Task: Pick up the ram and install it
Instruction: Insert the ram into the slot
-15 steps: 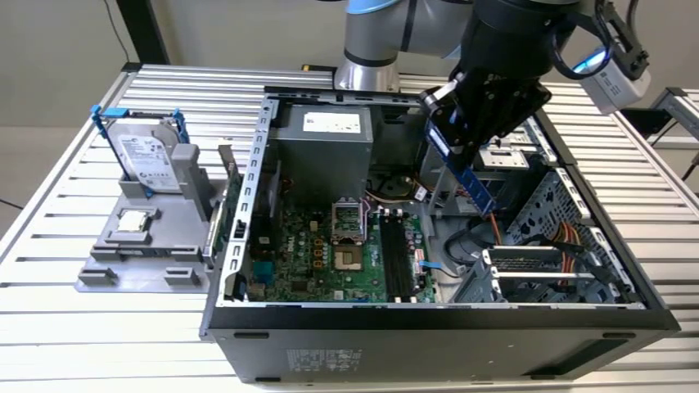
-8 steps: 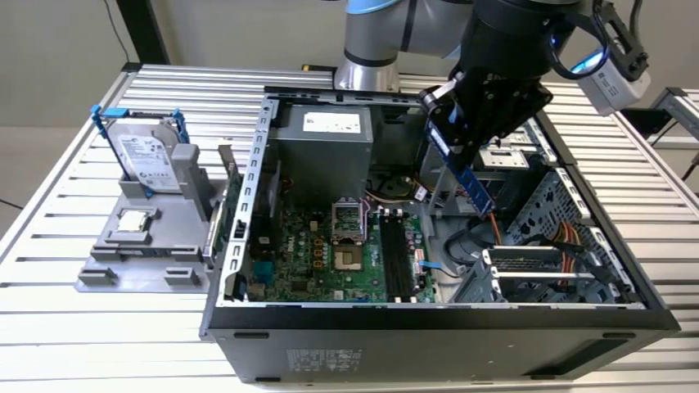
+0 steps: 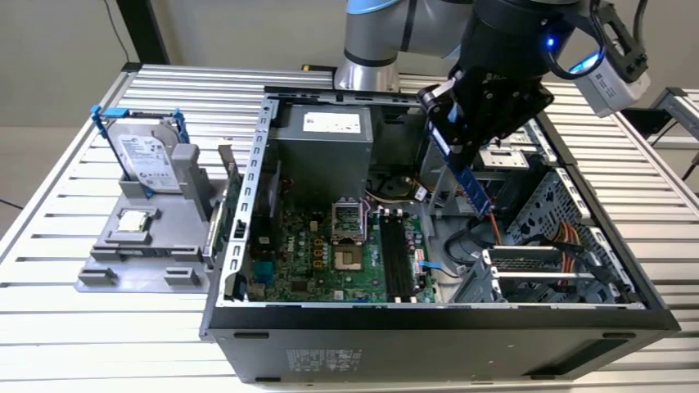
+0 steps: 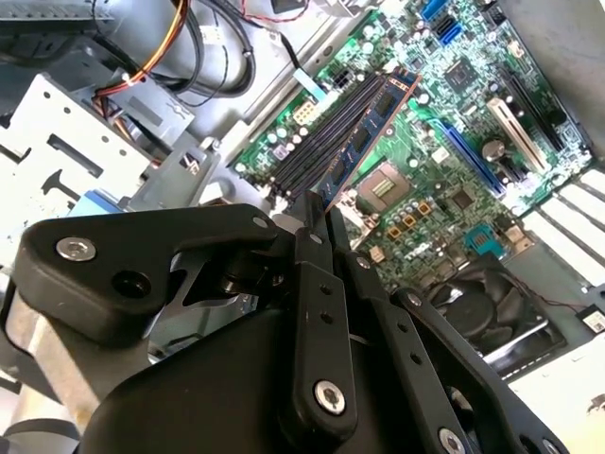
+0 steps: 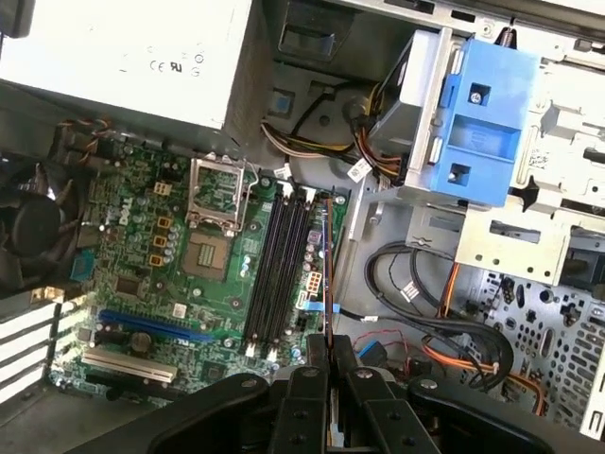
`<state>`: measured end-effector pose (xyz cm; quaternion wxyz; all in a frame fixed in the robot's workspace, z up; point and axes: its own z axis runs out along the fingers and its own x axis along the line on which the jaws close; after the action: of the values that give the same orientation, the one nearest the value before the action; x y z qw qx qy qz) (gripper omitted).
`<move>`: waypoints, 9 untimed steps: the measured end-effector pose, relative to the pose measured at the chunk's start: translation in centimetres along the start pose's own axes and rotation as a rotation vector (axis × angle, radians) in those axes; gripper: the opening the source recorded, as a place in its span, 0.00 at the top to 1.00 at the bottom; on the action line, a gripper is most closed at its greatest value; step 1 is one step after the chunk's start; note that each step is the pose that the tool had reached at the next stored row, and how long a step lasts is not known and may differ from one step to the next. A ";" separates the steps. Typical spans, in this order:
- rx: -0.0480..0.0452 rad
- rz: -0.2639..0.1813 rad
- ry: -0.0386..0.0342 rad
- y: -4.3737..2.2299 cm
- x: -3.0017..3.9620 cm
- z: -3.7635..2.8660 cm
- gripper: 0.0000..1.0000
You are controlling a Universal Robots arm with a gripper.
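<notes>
The gripper [image 3: 467, 155] clenches the ram [image 3: 470, 182] in the air above the case, right of the slots [image 3: 398, 255] in the exterior view; a tilted approach could jam it.

Exterior view: we look from high front, well back, down into open computer case [image 3: 437, 270] on desk [image 3: 65, 246], end effector [image 3: 472, 155] above it. Both wrist views: we ride close behind end effector [image 4: 317, 222] [image 5: 326, 364], facing down past it. All three share motherboard [image 3: 327, 246] [image 4: 425, 142] [image 5: 189, 246] and black slots [image 3: 399, 258] [image 4: 331, 132] [image 5: 279, 265] beneath end effector.
</notes>
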<state>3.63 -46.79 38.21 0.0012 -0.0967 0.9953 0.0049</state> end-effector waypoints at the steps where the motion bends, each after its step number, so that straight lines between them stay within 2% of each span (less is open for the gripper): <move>1: 0.0001 0.005 0.0000 0.00 0.00 0.00 1.00; 9: 0.0000 0.040 -0.0004 -0.01 0.00 0.00 1.00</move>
<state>3.63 -46.79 38.21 0.0013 -0.0767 0.9970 0.0050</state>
